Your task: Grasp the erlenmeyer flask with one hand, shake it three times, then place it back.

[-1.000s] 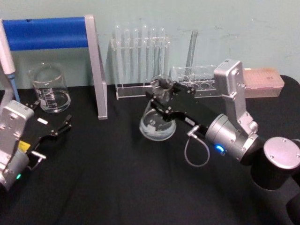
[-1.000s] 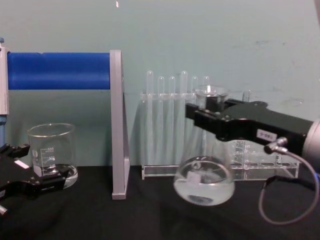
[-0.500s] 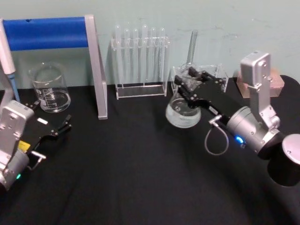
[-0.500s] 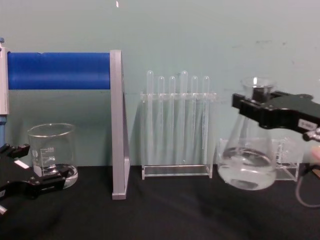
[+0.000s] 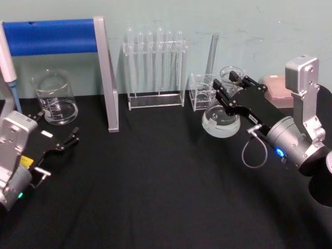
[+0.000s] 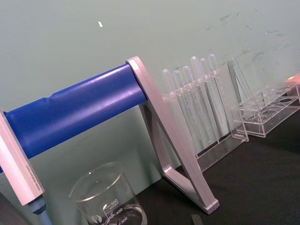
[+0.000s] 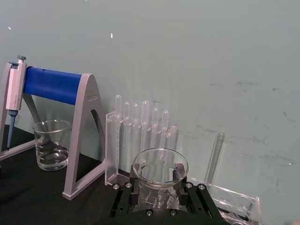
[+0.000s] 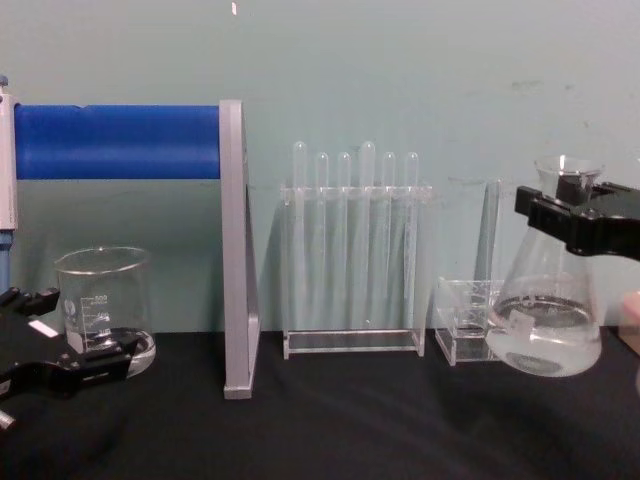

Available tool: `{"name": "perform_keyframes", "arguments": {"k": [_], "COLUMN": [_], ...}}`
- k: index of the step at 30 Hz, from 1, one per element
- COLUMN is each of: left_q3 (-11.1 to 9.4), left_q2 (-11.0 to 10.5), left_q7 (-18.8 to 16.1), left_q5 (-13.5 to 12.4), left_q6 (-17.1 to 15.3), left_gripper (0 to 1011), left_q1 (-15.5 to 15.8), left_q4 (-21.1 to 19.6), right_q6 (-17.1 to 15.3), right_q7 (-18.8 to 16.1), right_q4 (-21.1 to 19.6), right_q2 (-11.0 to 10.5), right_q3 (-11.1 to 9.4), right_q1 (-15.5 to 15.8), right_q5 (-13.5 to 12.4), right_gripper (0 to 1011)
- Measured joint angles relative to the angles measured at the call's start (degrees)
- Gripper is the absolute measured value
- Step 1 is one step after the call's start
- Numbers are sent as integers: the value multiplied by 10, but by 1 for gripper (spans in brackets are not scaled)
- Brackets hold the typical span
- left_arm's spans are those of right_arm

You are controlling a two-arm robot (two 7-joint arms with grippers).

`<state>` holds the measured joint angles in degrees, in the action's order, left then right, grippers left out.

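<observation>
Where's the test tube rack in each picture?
Head view: test tube rack, back middle, between the blue stand and the erlenmeyer flask in the right hand.
Chest view: back middle.
Left wrist view: beyond the stand's grey leg.
Right wrist view: behind the flask's rim.
Shared landmark: the blue stand; left hand rests before it.

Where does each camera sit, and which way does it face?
Head: high, looking down on the table; left gripper idle left, right gripper holding the erlenmeyer flask.
Chest: low, looking across; grippers at both edges.
Left wrist: faces blue stand and beaker.
Right wrist: looks over its gripper clamping the flask's neck.
Shared: all see the test tube rack.
</observation>
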<state>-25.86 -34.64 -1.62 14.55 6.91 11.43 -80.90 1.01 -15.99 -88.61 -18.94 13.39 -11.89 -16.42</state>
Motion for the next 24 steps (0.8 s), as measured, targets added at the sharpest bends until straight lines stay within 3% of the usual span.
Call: {"name": "perform_keyframes", "arguments": {"k": [6,11,24], "left_q3": [0,0,0], "left_q2": [0,0,0], "left_q7": [0,0,0], "left_q5": [0,0,0], "left_q6": [0,0,0], "left_gripper": [1001,1001,1001], "left_q1": [0,0,0], "left_q4": [0,0,0], "right_q6": [-2,-4,-6], "right_q7": [-6,-20,-73], "right_q4": [-2,-5,-30], "right_q2": [5,9,10], "right_q3": [0,12,75], "right_q1": [1,1,0], "right_q5": [3,4,1], "right_gripper": [449,449,449]}}
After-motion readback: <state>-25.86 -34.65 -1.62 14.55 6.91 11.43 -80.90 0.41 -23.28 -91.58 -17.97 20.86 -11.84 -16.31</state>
